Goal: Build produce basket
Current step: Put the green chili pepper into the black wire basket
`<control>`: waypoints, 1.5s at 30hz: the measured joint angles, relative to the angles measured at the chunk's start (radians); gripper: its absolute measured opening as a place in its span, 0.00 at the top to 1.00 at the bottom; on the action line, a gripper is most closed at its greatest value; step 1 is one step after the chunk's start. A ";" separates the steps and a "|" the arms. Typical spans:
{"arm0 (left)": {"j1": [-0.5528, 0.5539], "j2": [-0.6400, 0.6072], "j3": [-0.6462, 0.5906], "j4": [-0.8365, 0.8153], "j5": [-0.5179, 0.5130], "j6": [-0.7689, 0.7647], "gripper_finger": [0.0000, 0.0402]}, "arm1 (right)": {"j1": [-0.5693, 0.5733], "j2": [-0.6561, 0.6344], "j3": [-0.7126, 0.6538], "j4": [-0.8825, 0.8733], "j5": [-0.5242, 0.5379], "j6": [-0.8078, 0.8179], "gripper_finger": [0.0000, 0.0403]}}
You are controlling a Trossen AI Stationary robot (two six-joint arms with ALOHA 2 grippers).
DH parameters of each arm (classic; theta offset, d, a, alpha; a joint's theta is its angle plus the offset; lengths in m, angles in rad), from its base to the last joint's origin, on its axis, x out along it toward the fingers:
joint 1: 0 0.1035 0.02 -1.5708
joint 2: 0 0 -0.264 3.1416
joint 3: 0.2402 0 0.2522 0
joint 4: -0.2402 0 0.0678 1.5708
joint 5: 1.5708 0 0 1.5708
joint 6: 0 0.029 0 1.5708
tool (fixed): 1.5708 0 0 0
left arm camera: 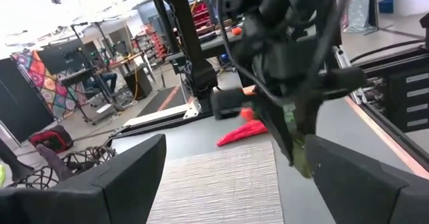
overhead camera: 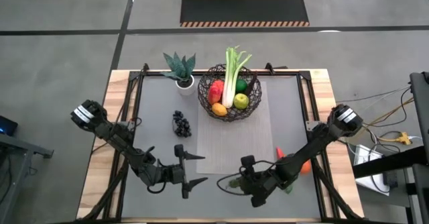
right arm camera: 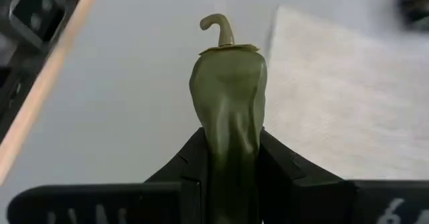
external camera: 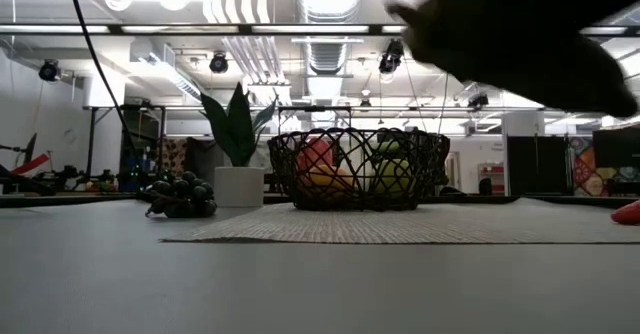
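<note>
Grippers occupy the near edge of the table, both well short of the basket [overhead camera: 230,94], which serves as the reference point here. The right gripper [overhead camera: 236,182] sits nearest the front, on the basket's near side and slightly to its right, with its fingers closed on a green pepper [right arm camera: 228,110]; the right wrist view shows the pepper pinched between the two dark fingers, stem end pointing away from the wrist. The left gripper [overhead camera: 194,169] hangs at about the same depth, to the near left of the basket, its fingers spread wide and holding nothing. A woven grey mat [overhead camera: 228,147] runs from between the grippers up to and under the basket. A carrot [overhead camera: 293,158] lies to the near right of the basket, partly hidden by the right arm. Dark grapes [overhead camera: 181,123] rest on the table to the basket's near left, off the mat. The basket itself contains a leek [overhead camera: 232,73] standing out over its far rim, a red fruit [overhead camera: 216,90], a green fruit [overhead camera: 240,101] and an orange fruit [overhead camera: 219,108]. A small white pot with a spiky plant [overhead camera: 181,70] stands just left of the basket.
</note>
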 joint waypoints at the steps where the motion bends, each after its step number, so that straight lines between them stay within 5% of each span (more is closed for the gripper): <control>1: 0.000 0.000 0.000 -0.003 0.000 -0.009 0.16 | -0.004 -0.013 0.000 0.007 0.014 -0.009 0.84; 16: 0.004 -0.029 0.002 -0.008 -0.002 0.092 0.16 | -0.053 -0.157 -0.038 0.304 0.323 -0.177 0.84; 21: 0.004 -0.046 0.000 -0.009 -0.003 0.096 0.16 | -0.085 -0.161 -0.080 0.466 0.339 -0.249 0.84; 37: 0.004 -0.047 -0.002 -0.010 -0.003 0.095 0.16 | -0.103 -0.160 -0.093 0.516 0.334 -0.263 0.84; 45: 0.004 -0.089 -0.003 -0.009 -0.003 0.196 0.16 | -0.138 -0.160 -0.208 0.991 0.337 -0.380 0.84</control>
